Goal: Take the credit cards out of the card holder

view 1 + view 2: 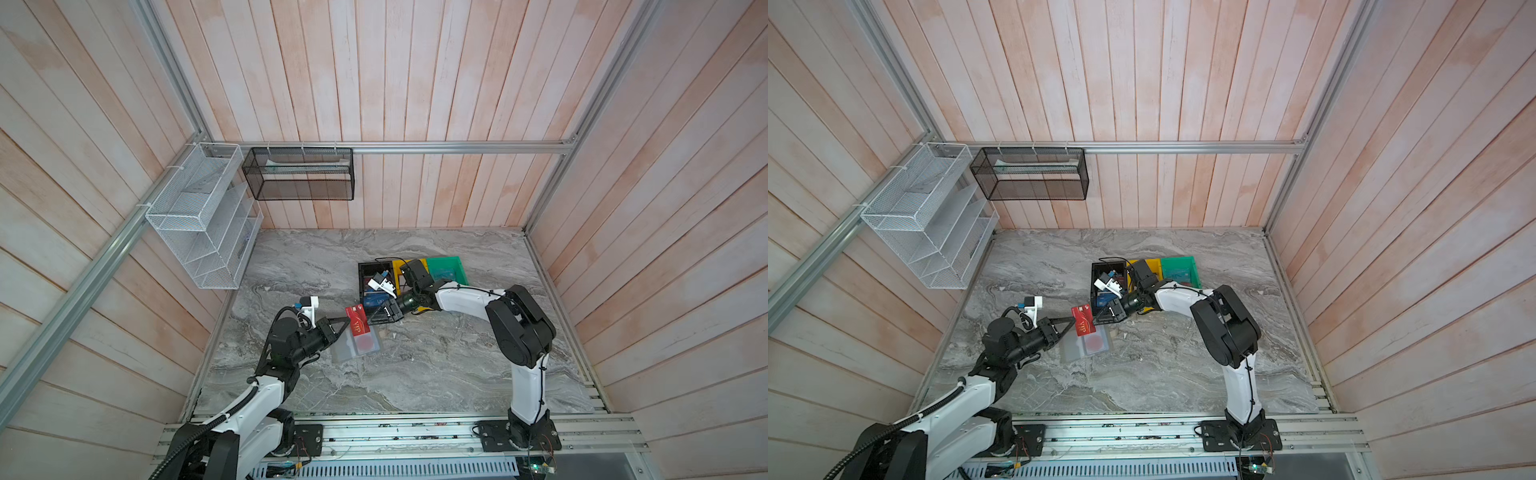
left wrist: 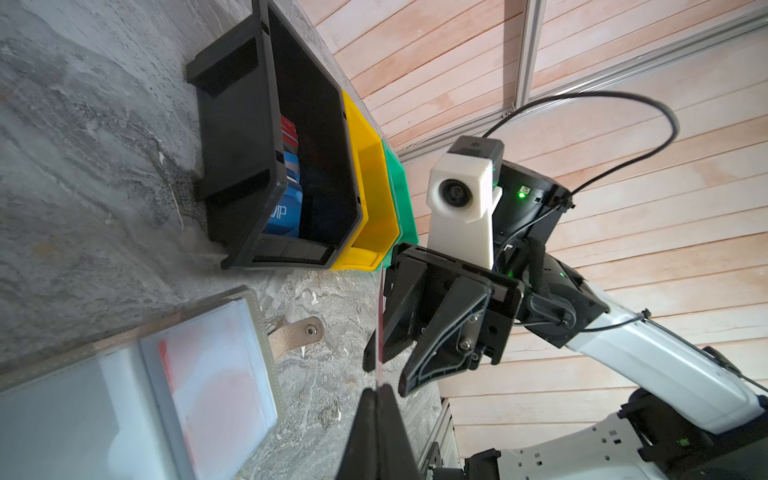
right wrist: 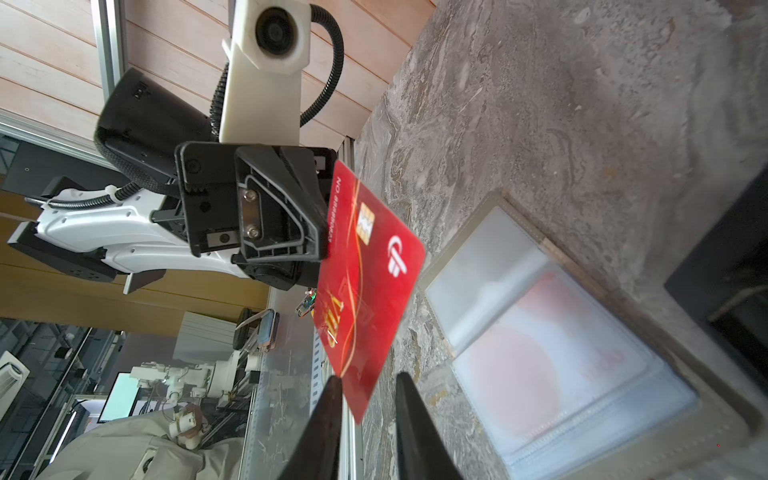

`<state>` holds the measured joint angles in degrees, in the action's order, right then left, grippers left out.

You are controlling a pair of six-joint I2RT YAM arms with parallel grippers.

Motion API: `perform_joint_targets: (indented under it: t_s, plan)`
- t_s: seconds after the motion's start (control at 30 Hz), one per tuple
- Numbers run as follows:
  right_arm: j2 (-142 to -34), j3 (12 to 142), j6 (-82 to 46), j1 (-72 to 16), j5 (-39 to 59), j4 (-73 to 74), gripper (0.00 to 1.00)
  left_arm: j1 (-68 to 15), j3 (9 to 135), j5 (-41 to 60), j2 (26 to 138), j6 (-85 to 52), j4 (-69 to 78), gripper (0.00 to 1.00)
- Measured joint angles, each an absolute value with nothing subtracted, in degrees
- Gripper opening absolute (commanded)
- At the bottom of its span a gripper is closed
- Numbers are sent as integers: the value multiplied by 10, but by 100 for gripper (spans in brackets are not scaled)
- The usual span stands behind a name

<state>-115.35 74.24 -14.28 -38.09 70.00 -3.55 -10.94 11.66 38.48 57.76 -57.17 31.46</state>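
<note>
Red plastic with a gold "VIP" marked the credit card [image 1: 358,320] [image 3: 365,282] that hung in the air between the two arms, above the grey marble tabletop [image 1: 415,365]. The left gripper [image 1: 347,321] [image 3: 322,232] was pressed together on one edge of that card, pinching it. The right gripper [image 1: 371,319] [image 3: 368,386] faced it with its jaws parted. The card's free end lay between them, and a gap showed beside one finger.

Just below, the thin grey booklet-style card holder [image 1: 357,347] [image 2: 257,328] lay open flat on the marble. A pale card with a red circle [image 1: 365,343] [image 3: 540,374] sat inside one translucent sleeve. Near the holder stood a black plastic bin [image 2: 232,145] with a blue card [image 2: 284,212] in it. A yellow bin [image 2: 370,187] and a green bin [image 1: 446,268] stood in a row beside it.
</note>
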Motion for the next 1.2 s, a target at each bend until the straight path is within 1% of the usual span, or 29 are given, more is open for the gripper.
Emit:
perform_joint_targets:
  t_s: [0.4, 0.47, 0.67, 0.87, 0.9, 1.0, 1.07, 1.2]
  plan:
    - [-1153, 731, -190, -381, 719, 29, 23, -114, 117, 381, 596, -582, 344, 0]
    - [-1155, 730, -195, -382, 720, 34, 20, -115, 117, 381, 597, -582, 346, 0]
    - [-1158, 730, -197, -382, 724, 36, 7, -118, 117, 379, 608, -582, 352, 0]
    - [-1164, 735, -181, -382, 733, 10, 0, -121, 117, 379, 619, -582, 351, 0]
    - [-1164, 739, -175, -382, 734, 0, 0, -121, 117, 380, 620, -581, 351, 3]
    - [-1166, 760, -138, -381, 735, -53, 0, -121, 120, 386, 622, -570, 337, 21]
    - [-1169, 780, -105, -378, 734, -92, 0, -123, 130, 389, 622, -559, 310, 30]
    - [-1169, 801, -39, -360, 729, -173, 0, -124, 144, 391, 619, -542, 267, 32]
